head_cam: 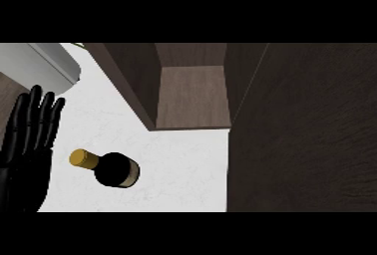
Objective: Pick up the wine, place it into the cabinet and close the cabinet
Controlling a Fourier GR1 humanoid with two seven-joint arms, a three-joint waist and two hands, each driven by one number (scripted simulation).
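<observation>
The wine bottle (112,167) stands on the white counter (177,164), seen from above: a dark body with a gold-capped neck at its left. Beyond it the dark wooden cabinet (193,94) is open, its brown shelf bare inside. The cabinet door (309,129) stands swung out at the right, filling that side of the view. My left hand (28,144) rests at the left edge with fingers straight and up, just left of the bottle and apart from it. My right hand does not show.
A grey appliance stands at the far left corner. The cabinet's left side wall (132,84) runs down toward the bottle.
</observation>
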